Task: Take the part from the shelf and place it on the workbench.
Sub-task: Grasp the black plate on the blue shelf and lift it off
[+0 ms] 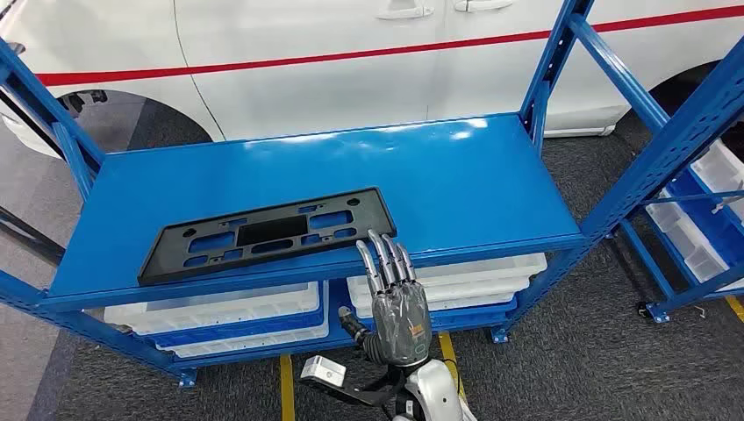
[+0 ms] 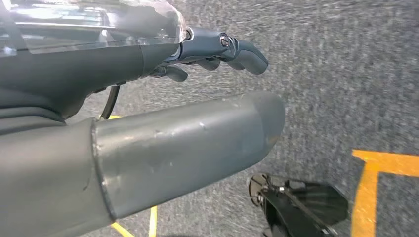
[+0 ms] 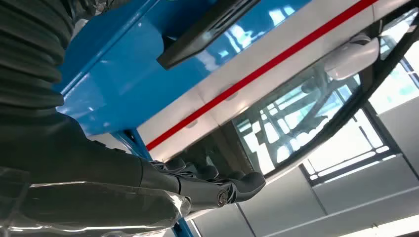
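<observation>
The black licence-plate frame (image 1: 268,234) is laid flat on the blue shelf (image 1: 456,184); the right hand (image 1: 392,303) is raised just beside it, fingers straight, nothing held; the left hand (image 2: 217,49) is hung over grey carpet, empty.

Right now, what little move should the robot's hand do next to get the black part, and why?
Probably reach the right hand a little forward and up over the shelf edge, toward the black part's near right corner. The hand is open and holds nothing, with its fingertips just at the shelf's front edge, beside that corner; the part lies flat, untouched.

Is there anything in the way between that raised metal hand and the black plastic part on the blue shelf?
No. In the head view, only bare blue shelf separates the right hand from the black part; the fingertips reach just short of its near corner.
</observation>
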